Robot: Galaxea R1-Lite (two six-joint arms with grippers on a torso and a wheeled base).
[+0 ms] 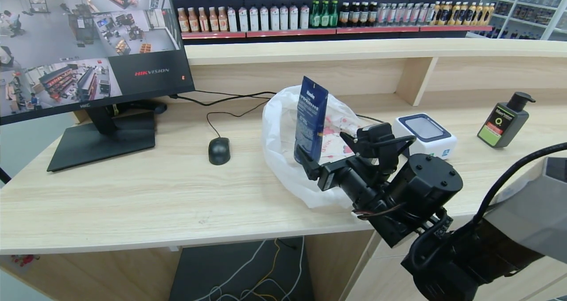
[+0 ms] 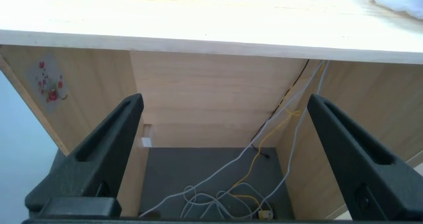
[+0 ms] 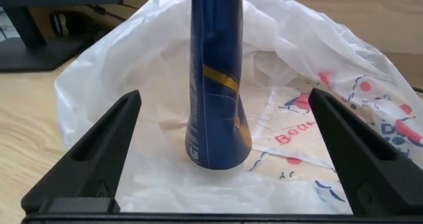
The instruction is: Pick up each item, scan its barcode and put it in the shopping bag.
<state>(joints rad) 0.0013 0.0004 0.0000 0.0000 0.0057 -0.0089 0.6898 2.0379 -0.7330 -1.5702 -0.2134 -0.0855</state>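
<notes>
Here, with left fingers [image 2: 106,151] and right fingers [image 3: 99,151] spread, a blue pouch [image 1: 311,119] stands in the bag [image 1: 281,159] on the wooden counter [image 1: 133,194].

Pouch [image 1: 311,123] in shopping bag [image 1: 279,159]; scanner [image 1: 424,134] right, mouse [image 1: 219,150] left.

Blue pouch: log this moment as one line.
blue pouch: upright in bag | right gripper: open, astride pouch, no contact | left gripper: open, in front of counter | pump bottle: on counter, unbagged
</notes>
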